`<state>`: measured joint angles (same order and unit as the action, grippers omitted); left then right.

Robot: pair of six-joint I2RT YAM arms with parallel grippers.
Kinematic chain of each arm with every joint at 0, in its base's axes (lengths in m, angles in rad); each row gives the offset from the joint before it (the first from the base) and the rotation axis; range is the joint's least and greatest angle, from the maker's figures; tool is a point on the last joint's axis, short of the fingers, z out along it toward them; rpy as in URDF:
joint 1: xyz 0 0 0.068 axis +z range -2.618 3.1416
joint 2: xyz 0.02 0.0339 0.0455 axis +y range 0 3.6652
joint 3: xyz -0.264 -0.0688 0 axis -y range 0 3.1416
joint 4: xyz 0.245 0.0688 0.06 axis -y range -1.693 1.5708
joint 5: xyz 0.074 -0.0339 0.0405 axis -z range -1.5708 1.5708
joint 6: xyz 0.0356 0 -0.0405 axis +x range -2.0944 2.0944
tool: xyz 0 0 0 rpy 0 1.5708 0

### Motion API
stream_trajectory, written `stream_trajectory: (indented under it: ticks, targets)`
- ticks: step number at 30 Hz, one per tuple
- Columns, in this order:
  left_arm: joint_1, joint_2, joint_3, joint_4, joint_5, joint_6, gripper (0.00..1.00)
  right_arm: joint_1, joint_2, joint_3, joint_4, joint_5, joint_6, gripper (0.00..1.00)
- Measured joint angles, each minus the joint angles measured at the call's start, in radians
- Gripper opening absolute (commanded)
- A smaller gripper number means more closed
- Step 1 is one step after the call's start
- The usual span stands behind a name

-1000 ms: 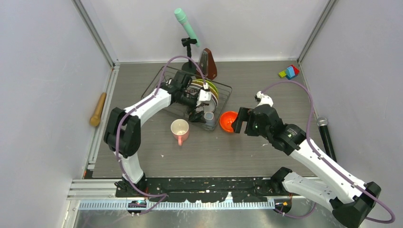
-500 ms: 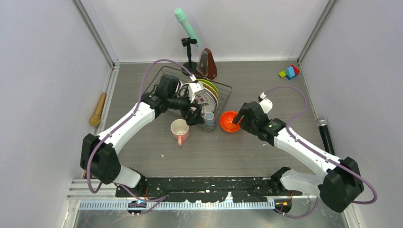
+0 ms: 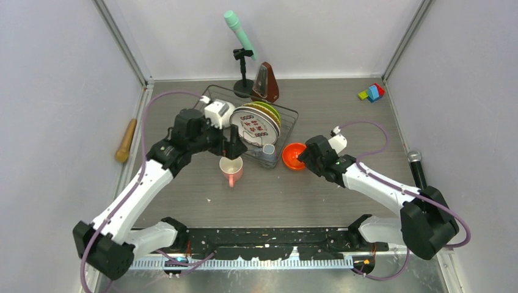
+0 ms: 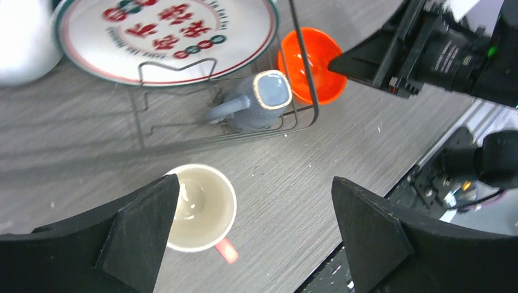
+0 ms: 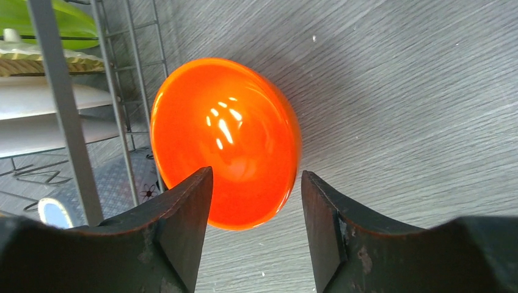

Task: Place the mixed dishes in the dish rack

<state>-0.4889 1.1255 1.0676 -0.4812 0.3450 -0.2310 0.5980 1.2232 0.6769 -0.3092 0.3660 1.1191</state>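
Orange-red bowl [image 5: 223, 140] sits on the table [image 3: 342, 116], just beside the right side of the dish rack [image 3: 295, 116], outside the wires. Right gripper [image 5: 256, 177] is at its near rim, fingers part-way apart and straddling the edge. One finger tip reaches over the inside of the bowl. Can't tell if either pad touches it, and no clamp is visible.

Inside the rack, the white plate with red marks [image 3: 255, 126] stands on edge in the slots. The tan plate [image 5: 43, 61] and lime-green plate [image 3: 275, 112] stand behind it. White bowl [image 4: 21, 36] is next to the plates on the left. Small grey-blue mug [image 3: 268, 151] is in the near right corner of the rack.

Pink mug [image 3: 231, 167] stands upright on the table just in front of the rack, handle pointing toward the arm bases. Left gripper [image 4: 255, 183] hovers above it, jaws spread fully wide, holding nothing.

Further out:
- A teal microphone on a stand [image 3: 238, 30] and a brown metronome [image 3: 267, 83] are behind the rack.
- Coloured blocks [image 3: 371, 93] are at the far right.
- A black microphone [image 3: 418, 174] lies along the right edge.
- A wooden handle [image 3: 126, 140] lies off the left edge.
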Motion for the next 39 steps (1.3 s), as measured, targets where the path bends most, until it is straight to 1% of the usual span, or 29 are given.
stream_trajectory:
  ticks: [2,3,5,8,14,20,22,24,25,26,28,29,31,33,35,39]
  targets:
    - [0.027,-0.070,-0.039,-0.010,-0.033,-0.050,1.00,0.000,0.018,-0.010,0.016,-0.001,0.010,0.60]
    - [0.035,-0.081,-0.039,-0.012,-0.041,-0.063,1.00,0.000,0.026,-0.012,0.022,-0.001,0.011,0.60]
    - [0.050,-0.082,-0.020,-0.032,-0.065,-0.091,1.00,0.000,0.042,-0.019,0.040,-0.004,0.014,0.59]
    - [0.053,-0.068,-0.004,-0.068,-0.093,-0.124,1.00,0.000,0.059,-0.031,0.071,-0.016,0.014,0.56]
    - [0.064,-0.092,-0.008,-0.150,-0.155,-0.188,0.99,0.000,0.069,-0.038,0.088,-0.028,0.013,0.55]
    - [0.078,-0.108,-0.009,-0.226,-0.255,-0.264,0.86,0.000,0.069,-0.053,0.109,-0.031,0.009,0.51]
    - [0.079,-0.091,-0.018,-0.248,-0.285,-0.286,0.84,0.000,0.069,-0.057,0.109,-0.031,0.008,0.49]
    - [0.079,-0.074,-0.043,-0.265,-0.320,-0.308,0.83,0.000,0.068,-0.061,0.111,-0.031,0.003,0.43]
    - [0.079,-0.067,-0.061,-0.270,-0.335,-0.319,0.83,0.000,0.067,-0.063,0.113,-0.031,-0.001,0.38]
    - [0.079,-0.062,-0.082,-0.273,-0.349,-0.331,0.82,0.000,0.066,-0.065,0.114,-0.032,-0.004,0.35]
    - [0.079,-0.056,-0.121,-0.274,-0.371,-0.349,0.82,0.000,0.061,-0.066,0.111,-0.031,-0.015,0.25]
    - [0.079,-0.054,-0.138,-0.274,-0.381,-0.362,0.82,0.000,0.056,-0.066,0.105,-0.028,-0.022,0.14]
    - [0.079,-0.046,-0.155,-0.274,-0.396,-0.375,0.81,-0.004,0.043,-0.069,0.092,-0.023,-0.037,0.02]
    - [0.079,-0.037,-0.156,-0.269,-0.400,-0.387,0.80,-0.006,0.026,-0.073,0.065,-0.017,-0.056,0.01]
    - [0.080,-0.036,-0.156,-0.260,-0.393,-0.389,0.81,-0.006,0.005,-0.076,0.058,-0.020,-0.070,0.00]
    - [0.080,-0.037,-0.152,-0.235,-0.318,-0.379,0.88,-0.006,-0.094,-0.076,0.013,-0.022,-0.111,0.00]
